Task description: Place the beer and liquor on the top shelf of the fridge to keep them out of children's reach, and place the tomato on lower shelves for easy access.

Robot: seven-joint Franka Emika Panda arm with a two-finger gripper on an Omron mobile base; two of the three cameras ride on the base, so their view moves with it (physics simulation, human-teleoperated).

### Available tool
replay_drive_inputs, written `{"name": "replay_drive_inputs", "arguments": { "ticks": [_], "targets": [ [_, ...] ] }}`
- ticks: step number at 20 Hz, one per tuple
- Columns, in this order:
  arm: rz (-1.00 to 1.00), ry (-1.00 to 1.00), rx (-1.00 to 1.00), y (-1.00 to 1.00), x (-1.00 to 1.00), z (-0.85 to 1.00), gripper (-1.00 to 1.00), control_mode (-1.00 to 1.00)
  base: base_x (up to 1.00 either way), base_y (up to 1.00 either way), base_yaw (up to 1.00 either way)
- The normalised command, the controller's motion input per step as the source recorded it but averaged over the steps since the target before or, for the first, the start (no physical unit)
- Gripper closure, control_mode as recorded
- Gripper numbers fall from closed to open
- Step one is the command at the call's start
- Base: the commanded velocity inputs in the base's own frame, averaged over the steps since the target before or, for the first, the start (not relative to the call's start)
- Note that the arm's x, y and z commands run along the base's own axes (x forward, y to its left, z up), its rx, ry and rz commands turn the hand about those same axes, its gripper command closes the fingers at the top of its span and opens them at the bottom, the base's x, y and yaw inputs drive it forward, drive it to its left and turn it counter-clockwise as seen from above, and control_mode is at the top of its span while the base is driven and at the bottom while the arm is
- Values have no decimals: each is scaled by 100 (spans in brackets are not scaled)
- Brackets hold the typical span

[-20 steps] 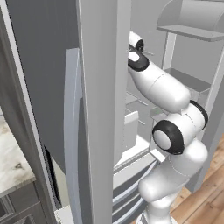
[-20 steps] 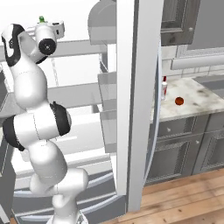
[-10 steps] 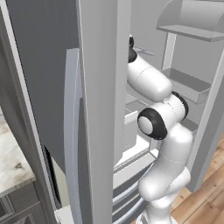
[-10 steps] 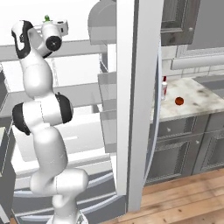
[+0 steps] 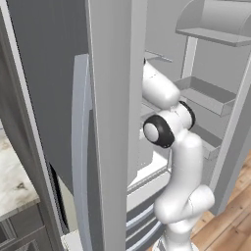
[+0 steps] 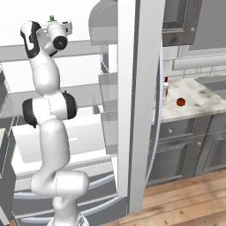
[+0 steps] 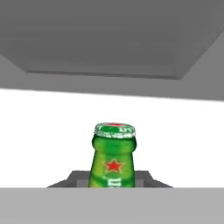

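Note:
The beer (image 7: 113, 158), a green bottle with a red star on its neck, stands upright in the hand view between the fingers of my gripper (image 7: 111, 180), which is shut on it. In the right base view my gripper (image 6: 54, 22) is high inside the fridge (image 6: 136, 110), just above the top shelf (image 6: 88, 47), with the green bottle top (image 6: 52, 18) poking out over the hand. The liquor (image 6: 165, 90) and the tomato (image 6: 180, 102) stand side by side on the counter right of the fridge. Lower shelves (image 6: 88, 90) lie beneath the arm.
The open fridge door (image 5: 44, 98) with its long curved handle (image 5: 81, 147) blocks much of the left base view. Door bins (image 5: 203, 95) hang on the other door at right. Grey cabinets (image 6: 185, 150) sit under the marble counter (image 6: 203, 99).
The arm has straightened and reached deeper into the fridge, carrying the beer further in at the height of the top shelf. The grip has stayed shut.

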Motion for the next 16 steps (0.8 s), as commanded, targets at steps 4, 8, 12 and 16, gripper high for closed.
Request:
{"name": "replay_drive_inputs", "arguments": {
  "ticks": [4, 8, 12, 16],
  "targets": [
    [0, 0, 0, 23, 55, -4, -100, -100, 0, 0, 0],
    [0, 0, -2, 32, 27, -1, -100, -100, 0, 0, 0],
    [0, 4, -7, 37, 0, 0, -100, -100, 0, 0, 0],
    [-2, 12, -7, 18, 0, 0, -100, -100, 0, 0, 0]
  ]
}}
